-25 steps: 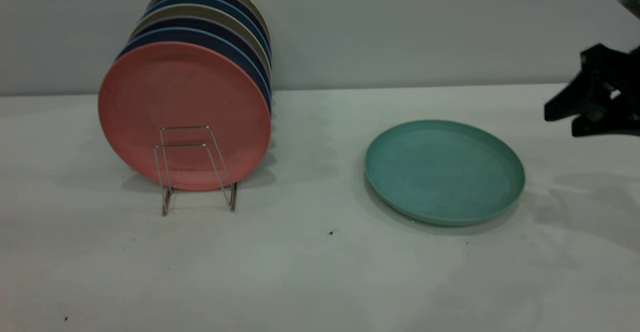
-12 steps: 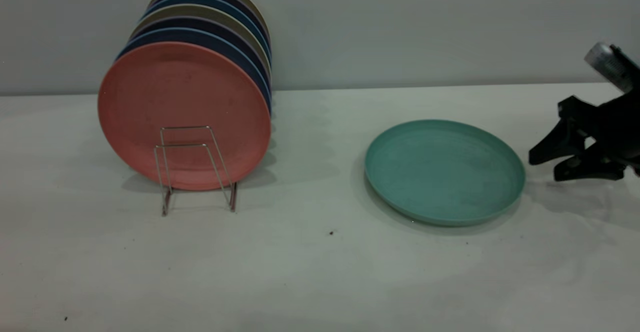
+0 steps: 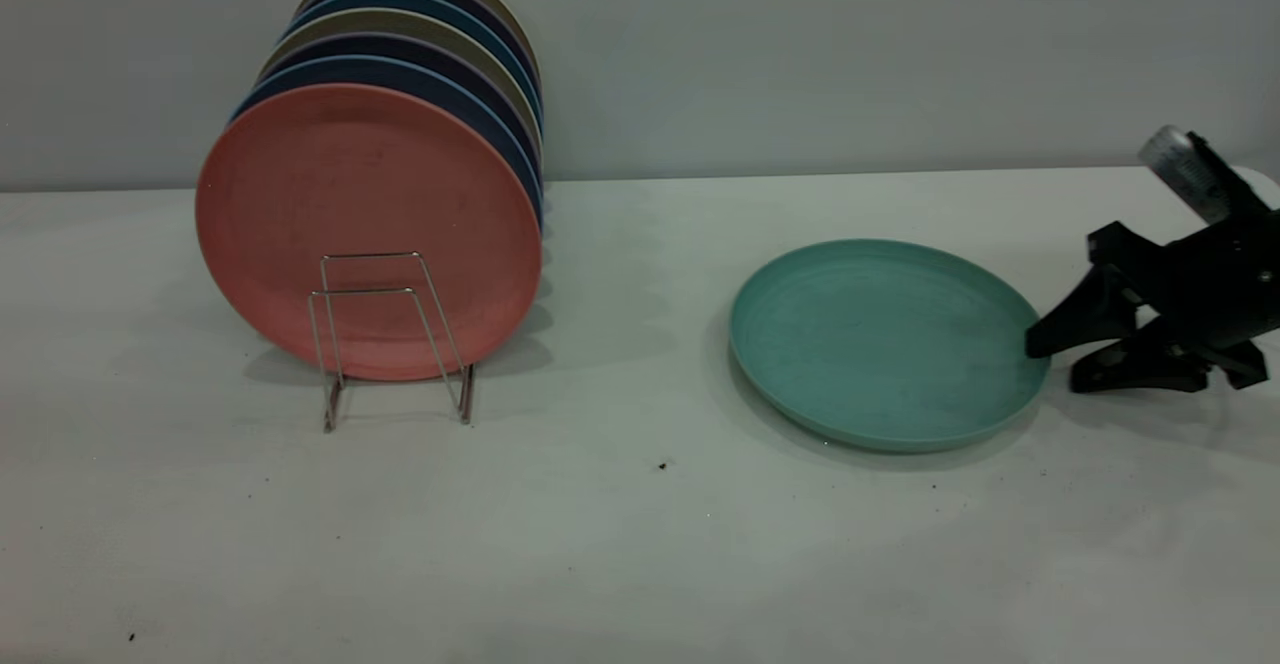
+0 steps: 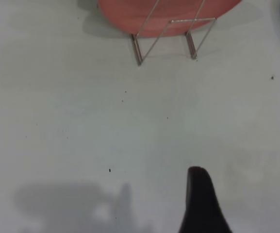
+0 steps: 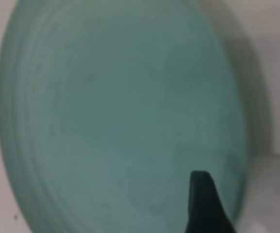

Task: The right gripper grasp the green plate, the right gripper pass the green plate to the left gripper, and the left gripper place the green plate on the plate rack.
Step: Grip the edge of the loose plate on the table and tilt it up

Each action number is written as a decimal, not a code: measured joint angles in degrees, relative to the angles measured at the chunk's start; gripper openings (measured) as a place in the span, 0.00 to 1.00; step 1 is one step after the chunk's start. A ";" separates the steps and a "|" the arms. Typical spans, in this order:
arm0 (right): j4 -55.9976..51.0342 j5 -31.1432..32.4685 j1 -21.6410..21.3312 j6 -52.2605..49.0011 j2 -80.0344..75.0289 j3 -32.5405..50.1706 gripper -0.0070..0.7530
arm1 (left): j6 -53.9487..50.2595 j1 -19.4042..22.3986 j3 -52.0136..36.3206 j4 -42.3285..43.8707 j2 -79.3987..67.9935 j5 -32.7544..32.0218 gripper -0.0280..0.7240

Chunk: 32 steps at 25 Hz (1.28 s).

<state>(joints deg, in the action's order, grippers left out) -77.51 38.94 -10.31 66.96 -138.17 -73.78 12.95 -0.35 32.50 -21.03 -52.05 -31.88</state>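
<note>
Green plate [image 3: 885, 342] flat on the white table [image 3: 640, 544], right of centre, well apart from everything on the left. Fills nearly the whole right wrist view [image 5: 120, 121] too, rim and all.

Right gripper [image 3: 1050, 359] low at the plate's right edge, jaws spread apart, upper tip over the rim, lower tip down by the table just outside it. Not clamped on anything yet, nothing held. Little silver-grey cylinder [image 3: 1180, 169] sticking up on top of it. Only one dark finger [image 5: 205, 204] visible from its own wrist camera, poking in over the plate's inner surface near the rim.

Over on the left, plate rack [image 3: 390, 339] standing on the table, thin wire loops in front, much shorter than the plates. Salmon-pink plate [image 3: 365, 224] upright at the front of it, then a row of dark blue plates [image 3: 470, 109] and olive plates [image 3: 440, 29] lined up behind.

Left gripper [image 4: 203, 204] out of the exterior view, hanging above bare table some way in front of the rack's feet [image 4: 166, 36]. Just one dark blurred finger showing, so can't tell how wide it is.
</note>
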 joint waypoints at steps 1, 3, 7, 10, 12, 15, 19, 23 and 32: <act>-0.18 0.00 0.61 0.00 0.00 -0.06 0.62 | 0.00 0.00 0.00 0.00 0.00 0.00 0.69; -0.77 -0.19 1.86 0.00 -0.28 -0.06 0.62 | 0.23 0.00 0.00 0.00 0.00 0.11 0.69; -1.53 -0.71 4.12 -0.06 -0.69 -0.24 0.58 | 0.79 0.00 0.00 0.00 0.00 0.11 0.69; -1.72 -2.42 5.13 -0.06 -0.82 -0.29 0.42 | 0.83 0.00 0.00 0.00 0.00 0.11 0.69; -1.85 -3.74 5.20 -0.20 -0.94 -0.29 0.22 | 0.83 0.00 0.00 0.00 0.00 0.11 0.69; -1.63 -5.21 5.20 -1.32 -1.05 -0.29 0.05 | 0.90 0.00 0.00 -0.20 0.00 0.05 0.69; 2.86 -6.78 5.26 -3.41 0.27 -0.29 0.03 | 1.76 0.00 0.00 -3.59 -0.46 0.23 0.69; 14.48 -8.76 5.21 -9.66 4.60 -0.17 0.03 | 7.29 0.00 0.00 -10.83 -3.41 1.03 0.69; 30.96 -6.62 11.06 -19.06 14.73 -0.17 0.03 | 32.21 0.00 0.00 -35.69 -16.77 3.46 0.69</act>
<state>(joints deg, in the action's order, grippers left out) -46.55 32.32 0.74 47.90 -123.44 -73.94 45.16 -0.35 32.50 -56.72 -68.83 -28.41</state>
